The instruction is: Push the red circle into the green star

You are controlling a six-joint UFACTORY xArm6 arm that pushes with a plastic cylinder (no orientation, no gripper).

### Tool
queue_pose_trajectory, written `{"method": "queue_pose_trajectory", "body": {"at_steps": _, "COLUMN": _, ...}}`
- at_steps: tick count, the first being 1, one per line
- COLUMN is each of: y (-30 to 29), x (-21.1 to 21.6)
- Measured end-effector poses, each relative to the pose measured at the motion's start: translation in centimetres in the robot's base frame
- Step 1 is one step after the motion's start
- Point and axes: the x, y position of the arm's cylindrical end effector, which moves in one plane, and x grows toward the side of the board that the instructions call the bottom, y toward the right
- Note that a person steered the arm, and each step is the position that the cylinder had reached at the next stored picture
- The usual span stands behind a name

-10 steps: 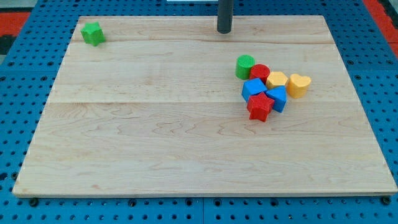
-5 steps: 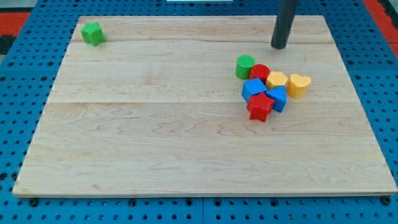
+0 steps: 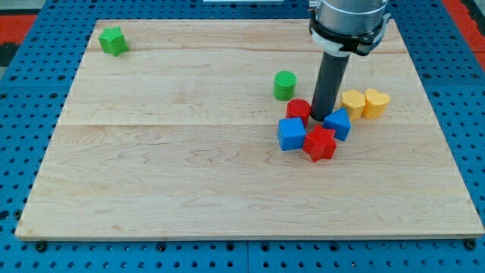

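Dark and straight, the rod comes down from the view's top, and my tip [image 3: 321,119] stands in the middle of the block cluster. This end effector has no jaws to open or close and holds nothing. The tip sits just to the view's right of the red circle [image 3: 298,111], very near or touching it; contact cannot be told for sure. A blue block [image 3: 337,123] lies just to the tip's right, and the red star [image 3: 320,143] just below it. Another blue block [image 3: 291,134] lies below the red circle and beside the red star.

A green cylinder [image 3: 284,85] stands apart, up and to the left of the red circle. Two yellow blocks, one [image 3: 352,102] beside the other [image 3: 376,103], sit to the right of the rod.

The green star [image 3: 113,40] is well apart, near the top left corner of the pale wooden table [image 3: 189,167]. Around the table lies a blue perforated surface [image 3: 23,152].
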Motion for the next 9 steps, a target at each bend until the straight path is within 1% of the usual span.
{"method": "queue_pose_trajectory", "body": {"at_steps": 2, "y": -2.6, "x": -0.3}}
{"method": "queue_pose_trajectory", "body": {"at_steps": 3, "y": -2.6, "x": -0.5}}
{"method": "queue_pose_trajectory", "body": {"at_steps": 4, "y": -2.7, "x": 1.2}}
{"method": "queue_pose_trajectory", "body": {"at_steps": 5, "y": -7.0, "x": 1.3}}
{"method": "queue_pose_trajectory", "body": {"at_steps": 6, "y": -9.6, "x": -0.8}}
{"method": "queue_pose_trajectory", "body": {"at_steps": 7, "y": -10.6, "x": -4.6}}
{"method": "queue_pose_trajectory", "body": {"at_steps": 8, "y": -11.1, "x": -7.0}}
{"method": "queue_pose_trajectory", "body": {"at_steps": 9, "y": -13.7, "x": -8.9}}
